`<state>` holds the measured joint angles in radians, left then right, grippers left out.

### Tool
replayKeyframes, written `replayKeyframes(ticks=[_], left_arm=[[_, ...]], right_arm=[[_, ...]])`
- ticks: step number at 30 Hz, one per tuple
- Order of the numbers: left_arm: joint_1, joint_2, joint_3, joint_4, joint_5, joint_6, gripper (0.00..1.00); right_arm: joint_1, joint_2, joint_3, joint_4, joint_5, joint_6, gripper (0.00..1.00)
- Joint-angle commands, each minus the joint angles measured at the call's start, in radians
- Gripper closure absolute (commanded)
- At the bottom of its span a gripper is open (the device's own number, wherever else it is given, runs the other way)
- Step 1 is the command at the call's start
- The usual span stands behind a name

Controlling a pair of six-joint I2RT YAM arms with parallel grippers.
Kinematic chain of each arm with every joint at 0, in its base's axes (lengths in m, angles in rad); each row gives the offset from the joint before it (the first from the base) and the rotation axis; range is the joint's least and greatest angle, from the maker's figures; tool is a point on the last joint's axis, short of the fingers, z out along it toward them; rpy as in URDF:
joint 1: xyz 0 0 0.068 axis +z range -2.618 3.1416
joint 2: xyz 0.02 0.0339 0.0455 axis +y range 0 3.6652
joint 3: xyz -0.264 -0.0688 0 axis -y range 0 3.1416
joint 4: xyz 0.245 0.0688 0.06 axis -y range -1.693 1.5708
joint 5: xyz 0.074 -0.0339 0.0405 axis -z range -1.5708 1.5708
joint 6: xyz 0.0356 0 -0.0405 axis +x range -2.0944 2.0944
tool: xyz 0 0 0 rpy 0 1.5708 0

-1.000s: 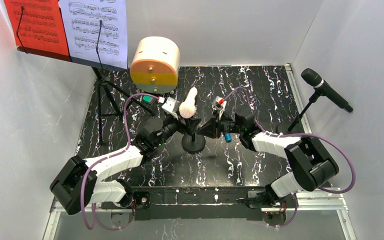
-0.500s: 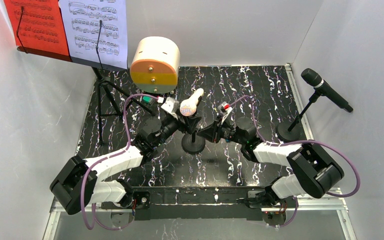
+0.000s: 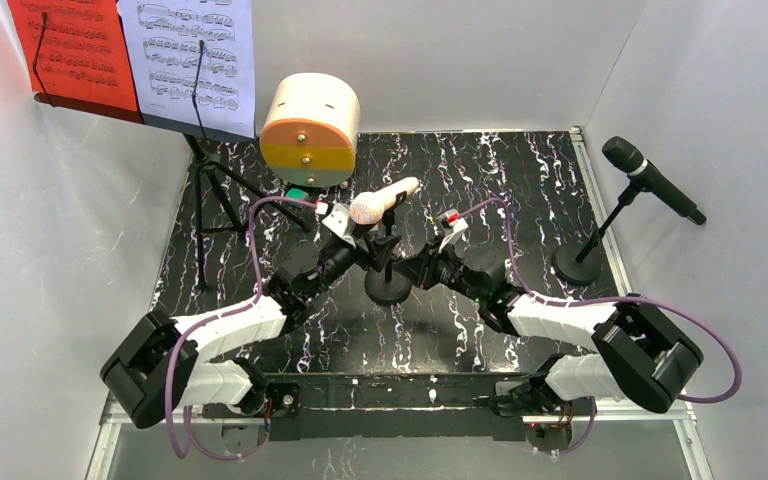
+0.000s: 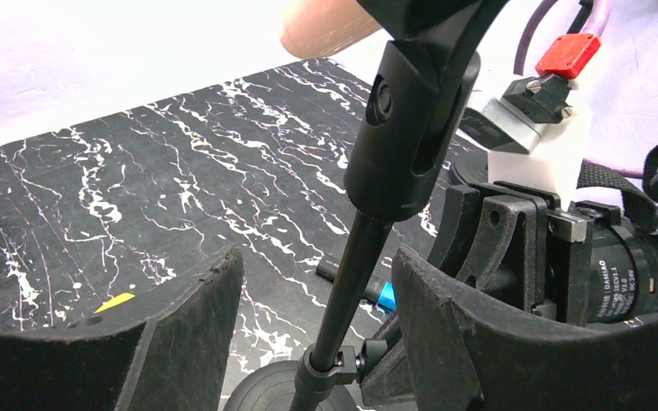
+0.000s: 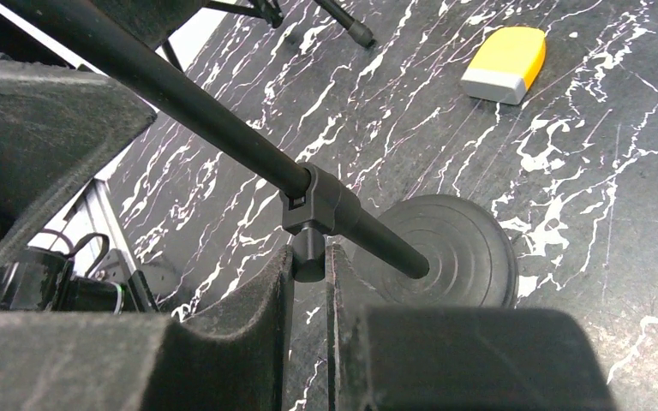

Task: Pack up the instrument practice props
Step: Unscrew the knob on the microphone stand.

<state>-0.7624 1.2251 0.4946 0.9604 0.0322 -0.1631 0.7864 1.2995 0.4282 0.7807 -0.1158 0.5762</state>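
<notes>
Pinching holder knob (image 5: 308, 250): right claw (image 5: 310, 267); left claw (image 4: 317, 264) spread astride stem (image 4: 353, 267); motor (image 4: 625, 276) "DAMIAO".

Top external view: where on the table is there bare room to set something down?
Free: back right, between the cream microphone and the black microphone's round base; the near strip between both forearms. Crowded: centre, where left gripper and right gripper flank the centre mic holder; back left, by tripod legs and round case.
</notes>
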Motion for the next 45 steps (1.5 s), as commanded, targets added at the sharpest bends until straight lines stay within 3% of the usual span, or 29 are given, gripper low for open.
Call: replayKeyframes(ticks=[1,6,11,19,26,33,39,45], left_arm=[[-0.009,0.025,-0.008,0.096,-0.018,0.039,0.39],[-0.02,0.062,-0.012,0.174,-0.054,0.035,0.4],[-0.026,0.079,-0.034,0.23,-0.091,0.035,0.5],[-0.026,0.081,-0.068,0.238,-0.089,0.015,0.83],[-0.026,0.079,-0.086,0.242,-0.062,0.027,0.99],[-0.024,0.068,-0.083,0.202,0.013,0.015,1.0],[-0.023,0.029,-0.078,0.131,0.033,0.014,1.0],[-0.022,0.006,-0.081,0.106,0.034,-0.004,1.0]], right_arm=[[0.039,-0.029,0.007,-0.041,0.166,0.025,0.99],[0.08,-0.014,0.021,-0.058,0.218,0.032,0.99],[0.091,-0.002,0.036,-0.063,0.207,0.01,0.98],[0.091,-0.006,0.02,-0.044,0.155,-0.072,0.79],[0.087,-0.045,0.035,-0.085,0.074,-0.208,0.57],[0.038,-0.118,0.043,-0.173,-0.092,-0.371,0.31],[0.024,-0.14,0.088,-0.257,-0.135,-0.461,0.27],[0.016,-0.11,0.13,-0.276,-0.141,-0.479,0.32]])
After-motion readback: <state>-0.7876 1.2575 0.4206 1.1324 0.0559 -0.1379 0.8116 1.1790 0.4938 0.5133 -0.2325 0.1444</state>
